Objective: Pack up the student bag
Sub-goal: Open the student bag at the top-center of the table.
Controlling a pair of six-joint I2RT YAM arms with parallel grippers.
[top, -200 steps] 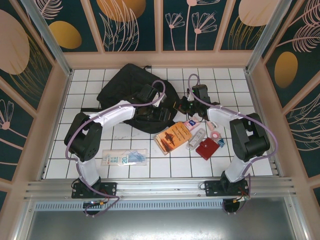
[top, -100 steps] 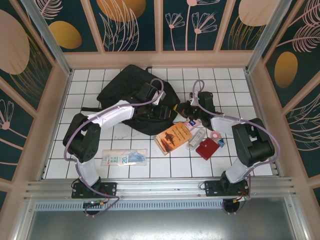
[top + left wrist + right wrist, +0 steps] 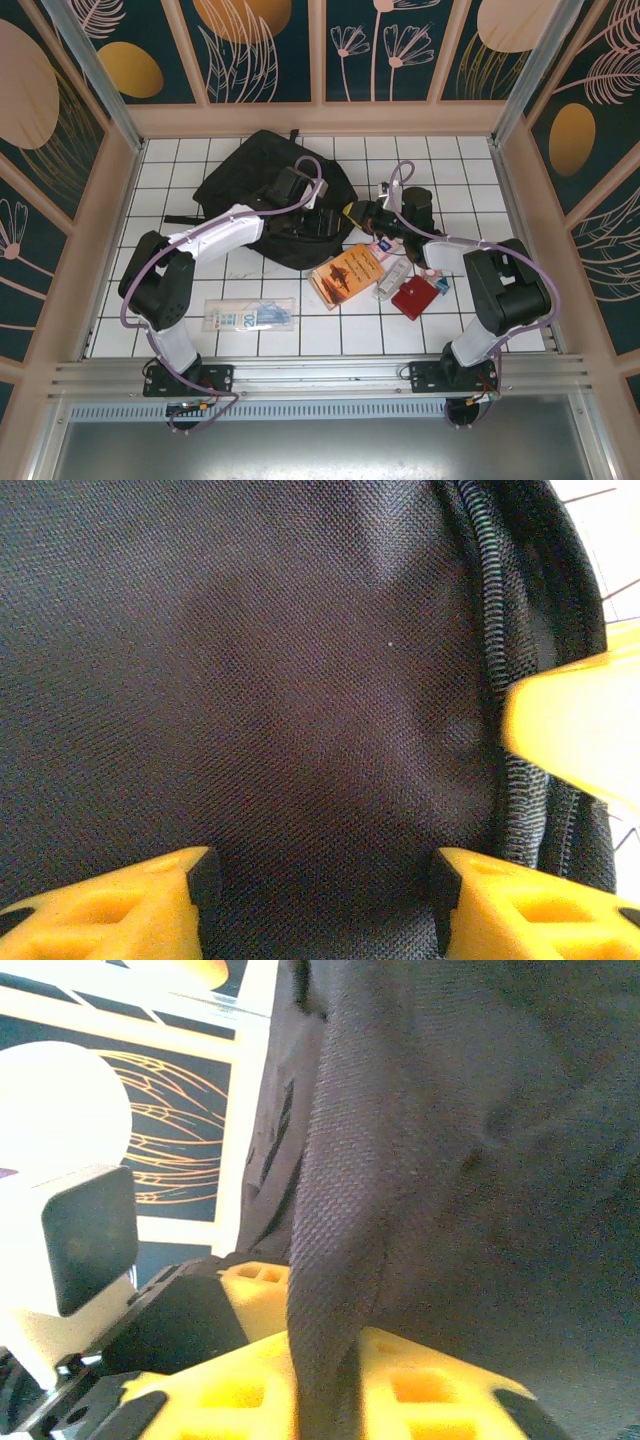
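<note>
My right gripper (image 3: 325,1360) has its jaws narrow, with a fold of black fabric running down between them. I take that as a pinch on the edge of the student bag (image 3: 250,165). My left gripper (image 3: 325,885) hangs with its jaws parted and nothing in them, flat bag cloth just below.

What the next move turns on, as I judge it, is that the zipper seam (image 3: 495,680) runs away from me between my two hands. It lies to the right of my left fingers and touches, or nearly touches, the yellow finger of my right.

The bag lies at the far middle of the tiled table (image 3: 180,150). The orange book (image 3: 345,272) waits just nearer, on my right arm's side.
</note>
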